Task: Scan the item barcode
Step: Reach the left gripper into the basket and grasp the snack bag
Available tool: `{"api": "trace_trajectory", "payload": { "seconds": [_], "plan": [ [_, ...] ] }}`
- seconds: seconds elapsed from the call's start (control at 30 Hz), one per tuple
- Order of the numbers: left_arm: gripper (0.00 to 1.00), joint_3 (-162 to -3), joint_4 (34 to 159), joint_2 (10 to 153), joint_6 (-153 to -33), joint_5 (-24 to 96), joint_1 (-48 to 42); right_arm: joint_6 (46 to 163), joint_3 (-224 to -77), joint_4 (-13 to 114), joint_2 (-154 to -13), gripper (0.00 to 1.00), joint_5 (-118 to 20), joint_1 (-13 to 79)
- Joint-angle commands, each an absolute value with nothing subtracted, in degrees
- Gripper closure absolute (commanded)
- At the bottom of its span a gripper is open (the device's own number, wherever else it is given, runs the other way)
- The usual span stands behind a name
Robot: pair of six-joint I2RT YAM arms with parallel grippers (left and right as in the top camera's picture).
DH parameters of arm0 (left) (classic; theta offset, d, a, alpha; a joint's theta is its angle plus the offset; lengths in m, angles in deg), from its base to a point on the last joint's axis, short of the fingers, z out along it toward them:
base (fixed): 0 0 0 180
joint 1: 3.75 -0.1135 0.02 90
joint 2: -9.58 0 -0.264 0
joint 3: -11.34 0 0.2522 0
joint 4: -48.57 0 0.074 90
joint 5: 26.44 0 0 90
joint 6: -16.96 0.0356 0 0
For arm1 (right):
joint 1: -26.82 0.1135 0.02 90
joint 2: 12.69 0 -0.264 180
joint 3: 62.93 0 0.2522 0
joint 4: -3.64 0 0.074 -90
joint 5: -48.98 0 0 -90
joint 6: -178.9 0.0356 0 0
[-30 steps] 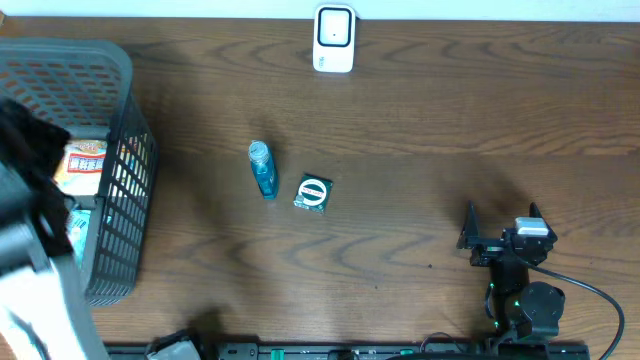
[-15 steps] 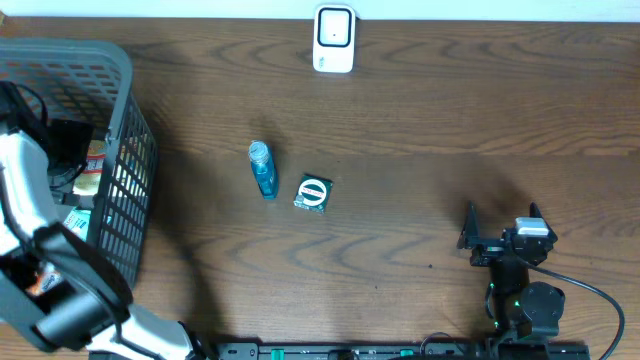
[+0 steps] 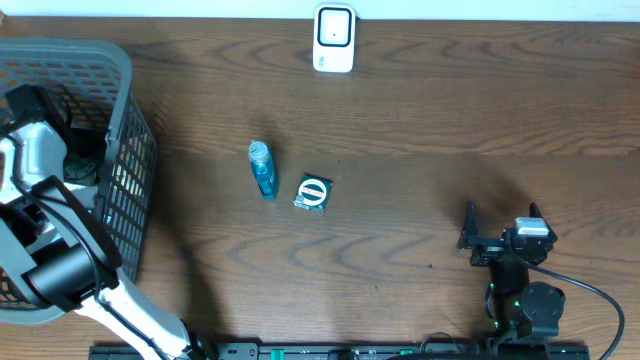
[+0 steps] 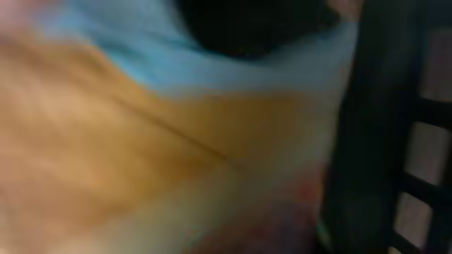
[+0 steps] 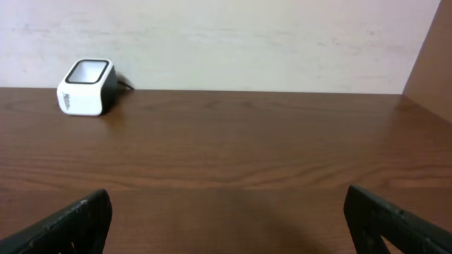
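At 9 o'clock on the brown wood-grain table (image 3: 420,110), the left gripper (image 3: 38,105) is now reaching deep inside the grey plastic mesh basket (image 3: 125,120), having swung in over its rim in the past second. Its wrist camera is showing only a blur of orange-and-pale-blue packaging (image 4: 141,141), so whether the claw is pinching that pack cannot be told. The pick-up appears to be just starting, with the scan still ahead. Near the centre are lying one blue plastic bottle (image 3: 263,168) and one small green-and-white packet (image 3: 314,193). One white box-shaped barcode scanner (image 3: 334,38) is standing at 12 o'clock. At 4 o'clock the right gripper (image 3: 502,210) is idling, fingers spread wide and empty. That makes one basket, two loose items, one scanner and two arms; the basket's contents cannot be counted.
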State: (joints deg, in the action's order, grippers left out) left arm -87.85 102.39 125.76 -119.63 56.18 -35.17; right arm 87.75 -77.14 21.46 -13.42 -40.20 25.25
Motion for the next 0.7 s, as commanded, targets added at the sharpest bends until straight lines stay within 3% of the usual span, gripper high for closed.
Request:
{"api": "trace_trajectory", "payload": {
  "seconds": [0.0,0.23,0.67],
  "plan": [
    [0.93,-87.31,103.61,128.27,-116.92,56.69,-35.26,86.90,-77.01,21.54,-13.11,0.01,-40.52,26.06],
    [0.93,-87.37,105.60,120.01,-115.26,56.69,-38.01,86.90,-77.01,21.54,-13.11,0.01,-40.52,26.06],
    [0.93,-87.37,106.93,87.51,-116.92,51.96,-41.40,86.90,-77.01,21.54,-13.11,0.01,-40.52,26.06]
  ]
}}
